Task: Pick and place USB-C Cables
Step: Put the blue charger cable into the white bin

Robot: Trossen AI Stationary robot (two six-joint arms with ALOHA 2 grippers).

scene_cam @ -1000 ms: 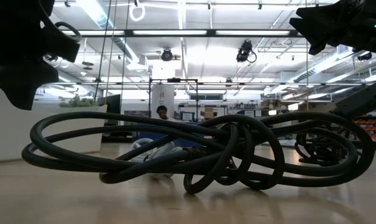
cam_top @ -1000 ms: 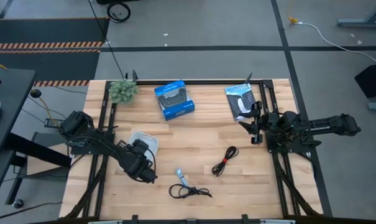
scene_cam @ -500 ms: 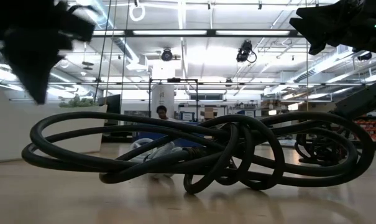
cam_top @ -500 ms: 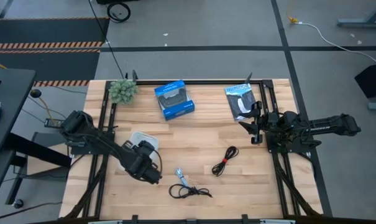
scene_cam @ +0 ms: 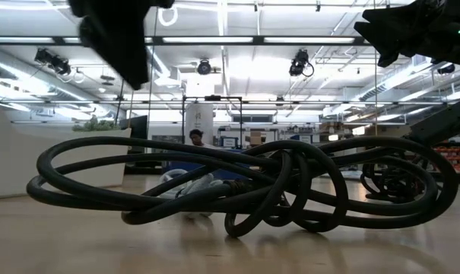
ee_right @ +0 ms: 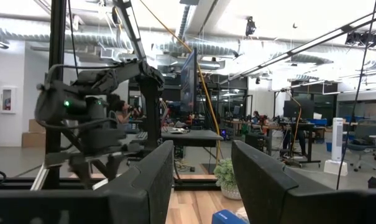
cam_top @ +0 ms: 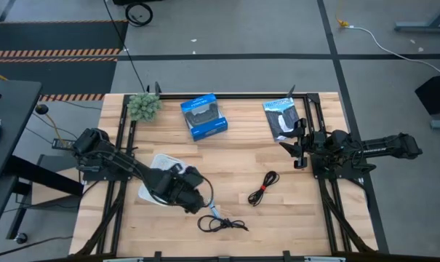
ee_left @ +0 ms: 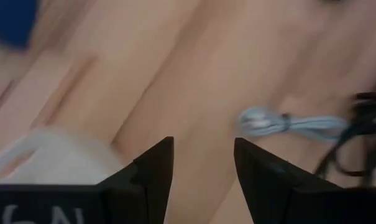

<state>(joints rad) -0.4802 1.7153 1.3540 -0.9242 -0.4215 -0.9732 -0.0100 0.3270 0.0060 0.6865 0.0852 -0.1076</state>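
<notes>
The black cable with a tied pale-blue cable beside it lies coiled near the table's near edge, the pale-blue one pointing toward the far edge. It fills the low view. My left gripper hovers open just left of that pale-blue cable, which shows ahead of the fingers. The black cable with a red tie lies right of centre. The white tray lies partly under my left arm. My right gripper waits open over the table's right side.
A blue box and a black-and-white packet lie along the far edge, with a small green plant at the far left corner. Bare wood lies between the two black cables. People and desks show in the room beyond.
My left gripper has swept from above the white tray toward the table's right, reaching toward the pale-blue cable; it blurs in the left wrist view. The cables and my right arm have kept still.
</notes>
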